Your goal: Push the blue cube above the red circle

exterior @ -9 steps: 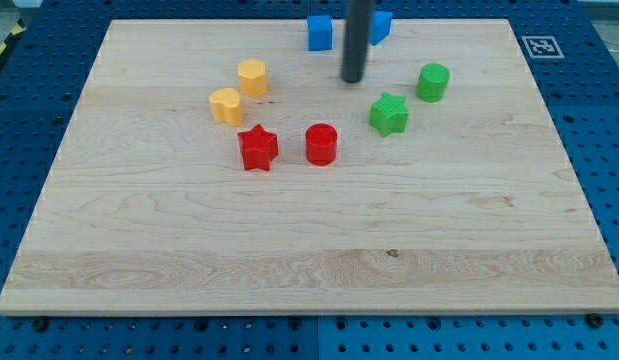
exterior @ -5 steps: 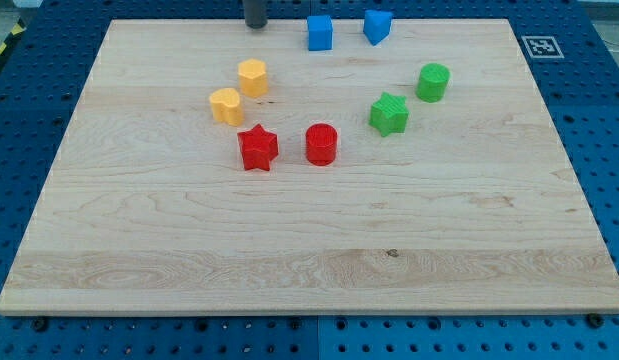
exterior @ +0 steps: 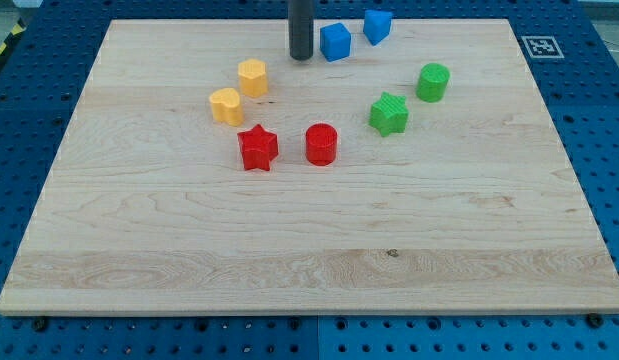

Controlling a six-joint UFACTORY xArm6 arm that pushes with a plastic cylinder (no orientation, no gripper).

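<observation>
hanging from the view's top edge, the dark rod ends in my tip point(exterior: 301, 56), which rests on the wooden board point(exterior: 309, 250) just to the view's left of the blue cube point(exterior: 335, 42); whether they touch cannot be told. the rod has no jaws, so nothing is clamped or held. the blue cube sits near the board's top edge, turned slightly askew, well above the red circle point(exterior: 321, 144) and a little to the view's right of it. a second blue block point(exterior: 378, 26), wedge-like, lies just to the cube's upper right. beside the red circle, to its left, stands a red star point(exterior: 257, 148). two yellow blocks point(exterior: 252, 77) point(exterior: 226, 105) lie to the upper left of the star. a green star point(exterior: 389, 113) and a green cylinder point(exterior: 433, 82) sit on the view's right.
</observation>
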